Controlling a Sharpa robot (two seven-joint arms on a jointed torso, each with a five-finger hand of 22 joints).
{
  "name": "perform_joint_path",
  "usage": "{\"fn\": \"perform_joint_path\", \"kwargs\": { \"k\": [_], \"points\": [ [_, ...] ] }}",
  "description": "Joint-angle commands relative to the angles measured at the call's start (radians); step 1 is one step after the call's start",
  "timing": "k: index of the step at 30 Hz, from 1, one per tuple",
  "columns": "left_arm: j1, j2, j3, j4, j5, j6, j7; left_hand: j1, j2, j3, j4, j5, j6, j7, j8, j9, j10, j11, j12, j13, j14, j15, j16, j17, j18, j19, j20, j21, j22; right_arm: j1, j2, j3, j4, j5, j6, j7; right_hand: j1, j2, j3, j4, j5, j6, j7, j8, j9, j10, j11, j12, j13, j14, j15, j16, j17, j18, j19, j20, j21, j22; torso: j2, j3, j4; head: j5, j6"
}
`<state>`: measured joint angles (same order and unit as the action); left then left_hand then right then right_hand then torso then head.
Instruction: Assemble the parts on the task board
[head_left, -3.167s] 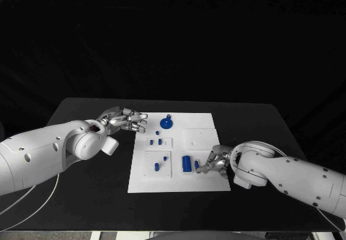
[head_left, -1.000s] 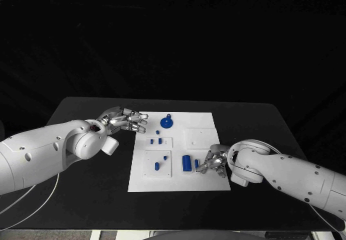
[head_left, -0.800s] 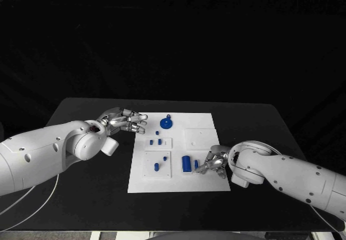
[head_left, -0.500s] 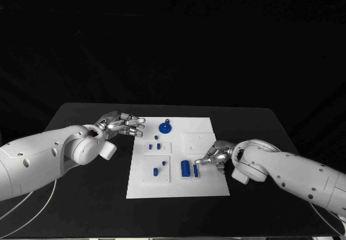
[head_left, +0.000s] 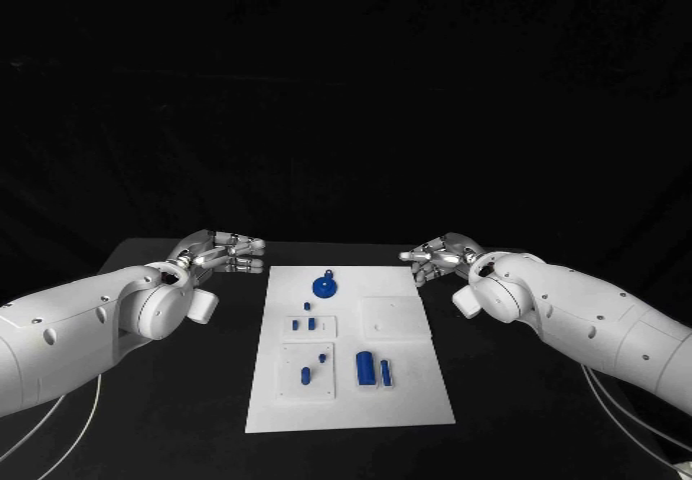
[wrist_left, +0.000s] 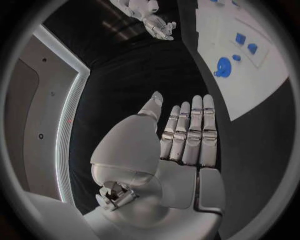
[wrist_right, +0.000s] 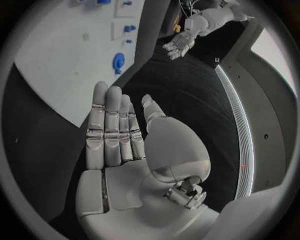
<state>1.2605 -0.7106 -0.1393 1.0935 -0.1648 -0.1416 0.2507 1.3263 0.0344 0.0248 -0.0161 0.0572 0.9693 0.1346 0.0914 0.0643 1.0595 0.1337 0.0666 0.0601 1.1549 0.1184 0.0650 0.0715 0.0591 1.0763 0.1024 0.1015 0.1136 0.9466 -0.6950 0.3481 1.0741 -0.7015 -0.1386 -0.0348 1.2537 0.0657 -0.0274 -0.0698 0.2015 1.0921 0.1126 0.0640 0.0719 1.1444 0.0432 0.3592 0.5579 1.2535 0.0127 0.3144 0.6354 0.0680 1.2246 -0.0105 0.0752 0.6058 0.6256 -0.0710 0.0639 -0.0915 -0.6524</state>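
Left hand: the silver many-fingered left hand (head_left: 221, 250) hangs over the black table (head_left: 173, 420), just off the far left corner of the board. In the left wrist view its fingers (wrist_left: 187, 132) lie straight and side by side, palm flat — it holds nothing.

Right hand: the silver many-fingered right hand (head_left: 440, 254) sits opposite, just off the far right corner of the board. Its fingers (wrist_right: 112, 125) are likewise extended and together, with nothing in them.

Board: the white rectangular task board (head_left: 411, 390) lies flat in the middle of the table, between the two arms and nearer the robot than either hand.

Parts: a round blue disc with a small knob (head_left: 325, 286) rests near the far end of the board. Small blue pegs (head_left: 302, 323) sit in a raised square block at mid-left, two more small blue pieces (head_left: 313, 368) in the block below it, and two taller blue cylinders (head_left: 374, 369) stand side by side near the board's middle.

Progress: judging by how they lie, several parts look seated in their blocks; whether each is fully home is too small to tell. The plain white square block (head_left: 387, 314) at mid-right looks unfilled, and the disc may still be loose.

In the way: nothing lies between either hand and the board — both arms flank it and stand apart from it.
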Motion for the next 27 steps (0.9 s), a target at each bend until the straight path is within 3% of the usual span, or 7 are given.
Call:
{"fn": "perform_joint_path", "kwargs": {
  "k": [1, 12, 13, 14, 19, 20, 27],
  "points": [
    [0.006, 0.021, 0.002, -0.043, 0.082, -0.028, 0.057, 0.0, -0.003, -0.004, -0.005, -0.001, -0.014, -0.013, -0.013, -0.002, -0.039, -0.001, -0.006, -0.001, -0.045, 0.005, -0.005, -0.003, 0.004, -0.021, 0.009, -0.012, -0.006, 0.008, 0.028, -0.001, -0.059, 0.203, -0.004, 0.167, 0.004, -0.005, 0.024, -0.009, 0.012, -0.041, 0.013, -0.001, -0.008, -0.006, 0.046, -0.211, -0.276, -0.072, 0.055, -0.171, -0.168, -0.002, -0.138, 0.064, -0.011, -0.16, -0.016, 0.0024, 0.0025, 0.007, 0.024],
    [0.012, 0.113, 0.004, -0.197, 0.146, -0.02, 0.071, -0.031, -0.034, -0.035, 0.031, -0.009, -0.282, -0.052, -0.044, -0.015, -0.375, -0.025, -0.02, -0.013, -0.394, 0.023, -0.014, -0.02, 0.045, -0.195, 0.105, -0.034, -0.045, 0.023, 0.118, 0.001, -0.222, 0.335, 0.049, 0.274, -0.033, 0.006, 0.025, -0.036, 0.036, -0.139, 0.002, -0.005, -0.013, -0.146, 0.086, -0.3, -0.5, -0.245, 0.115, -0.254, -0.576, 0.178, -0.442, 0.298, -0.008, -0.544, -0.021, 0.0099, 0.004, 0.025, 0.079],
    [0.01, 0.102, 0.003, -0.181, 0.099, -0.017, 0.038, -0.422, -0.034, -0.025, 0.016, -0.057, -0.969, -0.135, -0.091, -0.064, -1.059, -0.134, -0.067, -0.06, -1.155, -0.118, -0.065, -0.071, -0.059, -1.076, -0.102, -0.101, -0.114, 0.022, 0.11, 0.0, -0.209, 0.255, 0.013, 0.193, -0.392, -0.066, 0.027, 0.07, -0.201, -1.092, -0.113, -0.064, -0.072, -0.443, -0.043, -0.359, -0.558, -0.544, -0.013, -0.314, -0.635, -0.068, -1.225, 0.011, -0.075, -0.606, -0.02, 0.0064, 0.0028, 0.02, 0.067],
    [0.01, 0.101, 0.003, -0.179, 0.099, -0.019, 0.039, -0.437, -0.034, -0.025, 0.016, -0.057, -0.969, -0.135, -0.091, -0.064, -1.059, -0.134, -0.067, -0.06, -1.155, -0.118, -0.065, -0.071, -0.059, -1.076, -0.102, -0.101, -0.114, 0.022, 0.109, -0.001, -0.207, 0.257, 0.011, 0.194, -0.412, -0.066, 0.027, 0.07, -0.201, -1.092, -0.113, -0.064, -0.072, -1.144, -0.043, -0.359, -0.558, -1.253, -0.013, -0.314, -0.635, -0.068, -1.225, 0.011, -0.075, -0.606, -0.021, 0.0073, 0.0019, 0.021, 0.067],
    [-0.006, 0.089, 0.013, -0.131, 0.104, -0.063, 0.056, -0.603, -0.034, -0.025, 0.016, -0.057, -0.969, -0.135, -0.091, -0.064, -1.059, -0.134, -0.067, -0.06, -1.155, -0.118, -0.065, -0.071, -0.059, -1.076, -0.102, -0.101, -0.114, 0.028, 0.096, -0.025, -0.159, 0.287, -0.033, 0.219, -1.254, -0.066, 0.027, 0.07, -0.201, -1.092, -0.113, -0.064, -0.072, -1.144, -0.043, -0.359, -0.558, -1.253, -0.013, -0.314, -0.635, -0.068, -1.225, 0.011, -0.075, -0.606, -0.041, 0.0288, -0.0203, 0.044, 0.062],
    [-0.012, 0.085, 0.017, -0.116, 0.105, -0.077, 0.061, -1.326, -0.034, -0.025, 0.016, -0.057, -0.969, -0.135, -0.091, -0.064, -1.059, -0.134, -0.067, -0.06, -1.155, -0.118, -0.065, -0.071, -0.059, -1.076, -0.102, -0.101, -0.114, 0.03, 0.092, -0.033, -0.144, 0.297, -0.047, 0.227, -1.254, -0.066, 0.027, 0.07, -0.201, -1.092, -0.113, -0.064, -0.072, -1.144, -0.043, -0.359, -0.558, -1.253, -0.013, -0.314, -0.635, -0.068, -1.225, 0.011, -0.075, -0.606, -0.048, 0.0359, -0.0277, 0.052, 0.06],
    [-0.071, 0.039, 0.053, 0.061, 0.123, -0.242, 0.123, -1.326, -0.034, -0.025, 0.016, -0.057, -0.969, -0.135, -0.091, -0.064, -1.059, -0.134, -0.067, -0.06, -1.155, -0.118, -0.065, -0.071, -0.059, -1.076, -0.102, -0.101, -0.114, 0.05, 0.043, -0.119, 0.033, 0.408, -0.208, 0.317, -1.254, -0.066, 0.027, 0.07, -0.201, -1.092, -0.113, -0.064, -0.072, -1.144, -0.043, -0.359, -0.558, -1.253, -0.013, -0.314, -0.635, -0.068, -1.225, 0.011, -0.075, -0.606, -0.081, 0.0702, -0.063, 0.09, 0.053]
  ]
}}
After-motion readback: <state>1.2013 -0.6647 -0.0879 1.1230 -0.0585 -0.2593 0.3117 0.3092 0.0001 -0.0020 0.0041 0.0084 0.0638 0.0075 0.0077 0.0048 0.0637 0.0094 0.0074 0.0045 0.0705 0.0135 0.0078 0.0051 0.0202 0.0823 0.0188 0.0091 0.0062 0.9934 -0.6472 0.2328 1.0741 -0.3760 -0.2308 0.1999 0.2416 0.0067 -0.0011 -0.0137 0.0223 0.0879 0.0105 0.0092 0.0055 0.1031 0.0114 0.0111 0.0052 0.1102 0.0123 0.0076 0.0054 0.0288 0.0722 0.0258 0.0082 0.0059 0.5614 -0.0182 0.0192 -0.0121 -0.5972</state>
